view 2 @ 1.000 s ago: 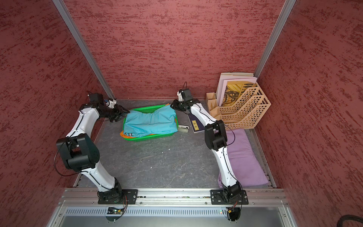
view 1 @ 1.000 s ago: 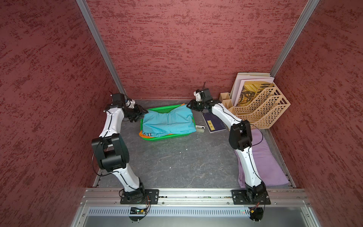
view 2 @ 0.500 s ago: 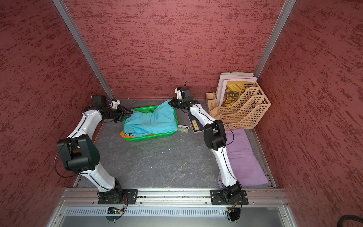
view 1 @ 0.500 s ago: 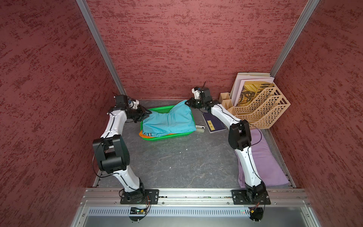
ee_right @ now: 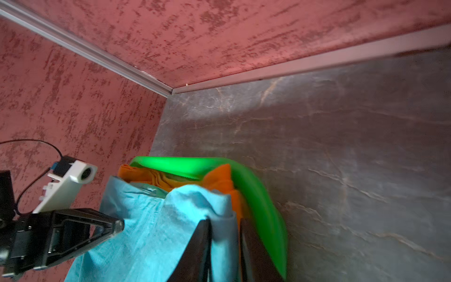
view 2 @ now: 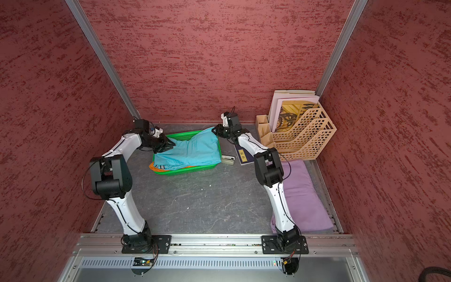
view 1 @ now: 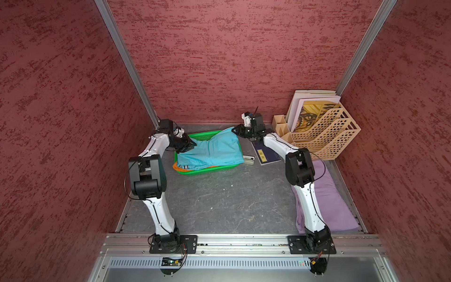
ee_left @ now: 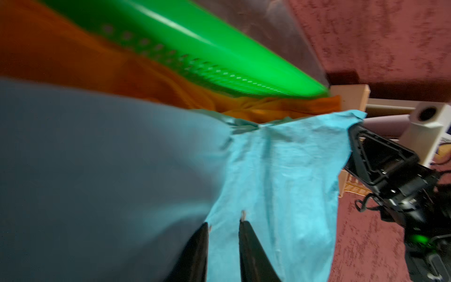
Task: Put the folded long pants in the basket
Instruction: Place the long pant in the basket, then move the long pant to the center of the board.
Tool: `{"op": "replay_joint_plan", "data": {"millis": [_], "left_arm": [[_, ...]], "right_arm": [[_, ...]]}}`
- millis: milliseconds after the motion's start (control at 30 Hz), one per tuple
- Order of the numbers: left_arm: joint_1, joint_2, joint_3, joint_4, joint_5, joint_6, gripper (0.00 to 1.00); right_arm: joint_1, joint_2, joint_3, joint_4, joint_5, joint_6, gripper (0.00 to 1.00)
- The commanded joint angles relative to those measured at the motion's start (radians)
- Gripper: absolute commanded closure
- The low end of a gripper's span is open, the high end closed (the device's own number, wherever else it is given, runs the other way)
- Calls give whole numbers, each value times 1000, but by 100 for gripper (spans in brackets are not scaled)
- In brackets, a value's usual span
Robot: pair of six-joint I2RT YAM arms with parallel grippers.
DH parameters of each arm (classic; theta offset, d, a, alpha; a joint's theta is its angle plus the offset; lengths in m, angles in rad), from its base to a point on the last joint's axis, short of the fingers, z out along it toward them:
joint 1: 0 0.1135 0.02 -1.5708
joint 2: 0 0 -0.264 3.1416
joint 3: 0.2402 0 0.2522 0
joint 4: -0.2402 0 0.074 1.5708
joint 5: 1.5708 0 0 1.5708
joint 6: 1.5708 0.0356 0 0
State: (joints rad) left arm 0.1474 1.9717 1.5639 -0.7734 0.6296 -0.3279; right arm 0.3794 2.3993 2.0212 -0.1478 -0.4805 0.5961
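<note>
Pants at the basket. The teal pants lie uppermost in the green basket and cover most of it. The orange pants lie beneath them and show at the near left corner, where they appear to spill over the rim. Khaki pants cannot be made out; if present, they are hidden under the others.

The far right corner of the teal pants stands raised in a peak in both top views, because the right fingers are closed on a fold of it just above the rim. The right wrist view shows cloth filling the narrow gap between them. The left fingers sit at the opposite far corner, low over the cloth and nearly together. Teal cloth shows in the slit, but whether it is pinched cannot be told. Holding both far corners would let the arms spread the cloth flat and square it to the basket, which is the likely step in hand.

The lilac pants lie on the bench beside the right arm's base, well apart from the basket, so the task is judged unfinished. A stapler and a dark notebook lie just beside the basket, under the right arm. The beige file rack stands in the far right corner.
</note>
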Motion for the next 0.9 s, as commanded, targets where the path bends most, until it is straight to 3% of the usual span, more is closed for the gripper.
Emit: {"op": "replay_joint_plan", "data": {"millis": [0, 67, 133, 200, 267, 400, 500, 633, 867], "left_arm": [[17, -17, 2, -27, -164, -8, 75], [37, -46, -16, -30, -250, -42, 74], [56, -95, -39, -22, -299, -57, 73], [68, -165, -64, 3, -312, -64, 65], [76, -272, -98, 57, -257, -66, 56], [42, -467, -148, 125, -87, -67, 47], [-83, -574, -201, 138, 37, -44, 46], [-340, -665, -333, 140, 5, -3, 42], [-694, -615, -492, 247, -81, -48, 41]], "right_arm": [[-26, -116, -31, 33, 58, -8, 63], [-32, -167, -65, 9, 89, -30, 60], [-39, -225, -106, -10, 107, -53, 50], [-44, -304, -153, -55, 139, -76, 40], [-50, -391, -189, -165, 190, -98, 36], [-56, -605, -350, -392, 369, -137, 36], [-73, -787, -576, -477, 503, -127, 36], [-148, -977, -854, -534, 609, -128, 36], [-295, -1030, -1117, -480, 651, -97, 37]]}}
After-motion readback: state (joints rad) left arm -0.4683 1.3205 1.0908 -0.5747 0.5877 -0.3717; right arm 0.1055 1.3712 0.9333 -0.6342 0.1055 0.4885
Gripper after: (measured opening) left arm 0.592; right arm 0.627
